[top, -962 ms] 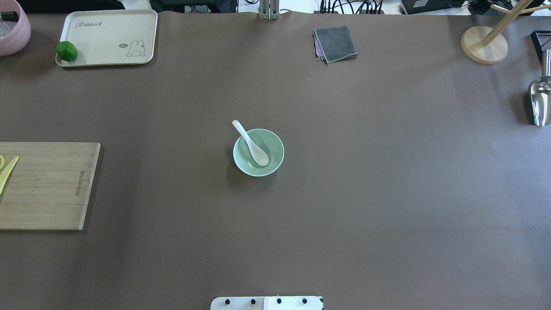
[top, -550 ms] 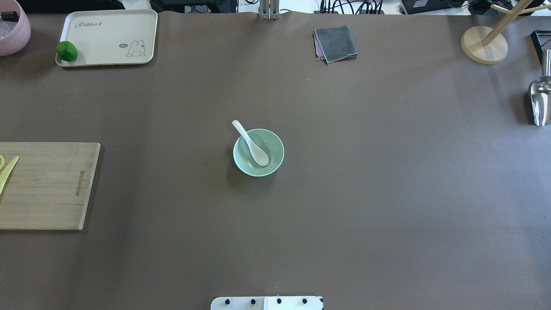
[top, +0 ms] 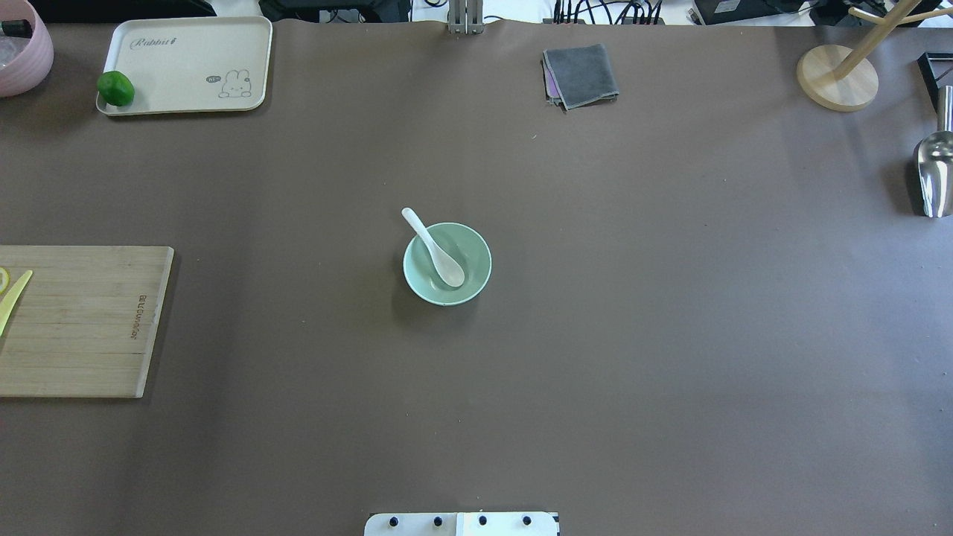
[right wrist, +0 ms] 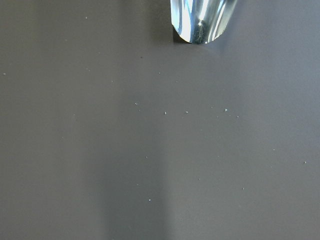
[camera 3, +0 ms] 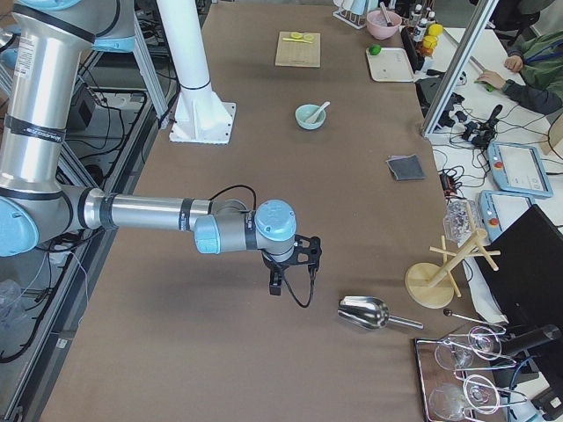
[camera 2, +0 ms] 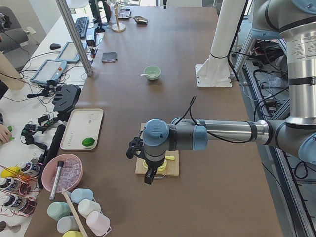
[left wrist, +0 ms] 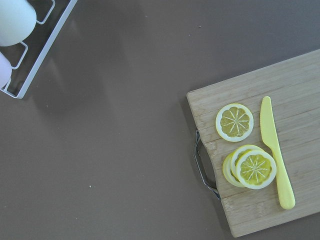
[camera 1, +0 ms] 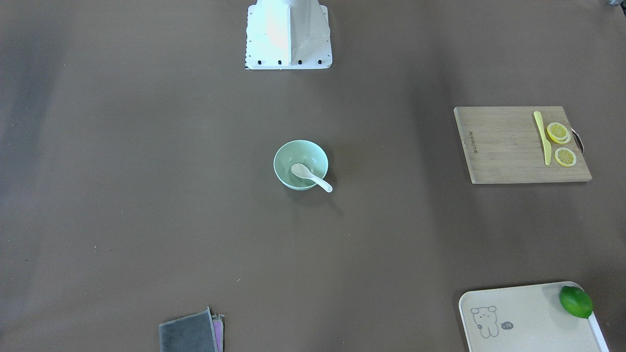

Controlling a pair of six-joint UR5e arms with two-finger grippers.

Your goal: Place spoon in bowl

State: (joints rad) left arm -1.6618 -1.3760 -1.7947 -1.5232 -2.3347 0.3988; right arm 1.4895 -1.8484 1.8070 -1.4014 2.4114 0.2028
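The white spoon (top: 435, 249) lies in the pale mint-green bowl (top: 476, 281) at the table's middle, scoop down inside and handle resting over the far-left rim. Both also show in the front view, spoon (camera 1: 309, 176) and bowl (camera 1: 288, 152). Neither gripper is near them. My left gripper (camera 2: 149, 176) hangs over the cutting board at the table's left end. My right gripper (camera 3: 276, 286) hangs over bare table near the metal scoop. They show only in the side views, so I cannot tell whether they are open or shut.
A wooden cutting board (top: 82, 320) with lemon slices (left wrist: 235, 121) and a yellow knife (left wrist: 274, 150) lies at the left. A tray (top: 190, 63) holds a lime (top: 115, 88). A grey cloth (top: 581, 74), wooden stand (top: 837, 77) and metal scoop (top: 934, 173) stand elsewhere.
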